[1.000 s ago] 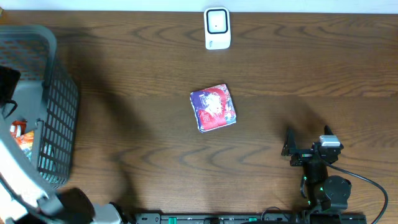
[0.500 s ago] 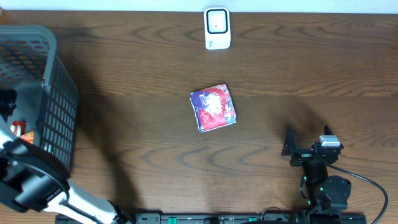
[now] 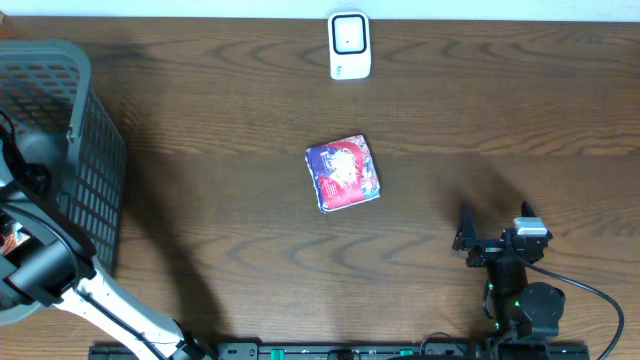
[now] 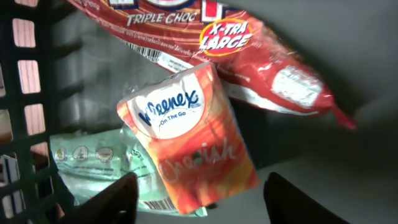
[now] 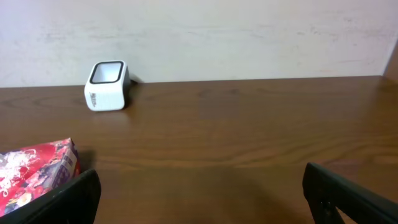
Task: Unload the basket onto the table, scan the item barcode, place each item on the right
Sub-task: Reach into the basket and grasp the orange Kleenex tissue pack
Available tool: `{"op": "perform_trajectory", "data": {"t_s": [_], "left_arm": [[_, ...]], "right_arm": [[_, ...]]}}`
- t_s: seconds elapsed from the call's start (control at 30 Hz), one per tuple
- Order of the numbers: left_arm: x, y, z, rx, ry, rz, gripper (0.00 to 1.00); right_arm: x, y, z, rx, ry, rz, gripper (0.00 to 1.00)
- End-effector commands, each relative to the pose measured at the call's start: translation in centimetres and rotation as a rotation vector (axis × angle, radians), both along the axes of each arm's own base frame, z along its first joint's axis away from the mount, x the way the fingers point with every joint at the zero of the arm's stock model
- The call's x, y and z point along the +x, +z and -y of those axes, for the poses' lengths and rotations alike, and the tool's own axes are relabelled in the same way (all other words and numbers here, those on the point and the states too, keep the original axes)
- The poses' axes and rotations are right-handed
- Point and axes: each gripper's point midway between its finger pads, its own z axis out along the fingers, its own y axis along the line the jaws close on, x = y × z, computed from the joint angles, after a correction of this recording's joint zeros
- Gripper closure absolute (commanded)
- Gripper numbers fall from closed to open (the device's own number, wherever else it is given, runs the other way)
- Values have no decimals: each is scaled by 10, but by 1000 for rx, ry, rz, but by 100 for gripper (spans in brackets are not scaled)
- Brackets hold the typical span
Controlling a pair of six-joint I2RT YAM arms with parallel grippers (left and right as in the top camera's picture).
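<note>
The left claw (image 4: 200, 190) hung open and empty in the basket (image 4: 6, 124), the tissue pack (image 4: 186, 143) lying between its fingers: a light, soft, slick-wrapped thing, probably best pinched gently across its long sides, lest it squash or slip.

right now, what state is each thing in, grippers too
left gripper: jaws open, astride the tissue pack
right gripper: jaws open, empty
tissue pack: lying in basket, not gripped
basket: upright, partly filled
printed packet: flat on table
scanner: standing at table's far edge
</note>
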Motion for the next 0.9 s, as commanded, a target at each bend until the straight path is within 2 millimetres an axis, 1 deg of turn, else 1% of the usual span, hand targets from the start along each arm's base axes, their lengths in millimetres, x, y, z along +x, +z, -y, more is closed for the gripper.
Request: {"op": "perform_trajectory", "data": {"t_s": [0.0,0.1,0.23,0.37,0.6,0.63,0.67,0.8,0.83,0.87], "left_arm": [[-10,-12,3,-15,25,-50,28],[-12,-15,6,-17,45,-56,25],[-14,-19,7,-18,53,-61,23],[-12,-22,5,-8,53,-49,14],[-7,-32,1,13,53,-24,15],[-7,-35,1,14,53,-23,21],[-8,-40,2,14,53,-23,30],[-14,-52,7,1,53,-38,50],[-16,-54,9,-3,53,-42,58],[-17,-56,10,-7,52,-48,74]], "right_arm": [[0,0,0,-11,1,3,1],[0,0,0,-11,2,3,1],[0,0,0,-11,1,3,1],[0,0,0,-11,1,3,1],[0,0,0,-11,2,3,1],[0,0,0,-11,2,3,1],[0,0,0,-11,2,3,1],[0,0,0,-11,2,3,1],[0,0,0,-11,1,3,1],[0,0,0,-11,1,3,1]]}}
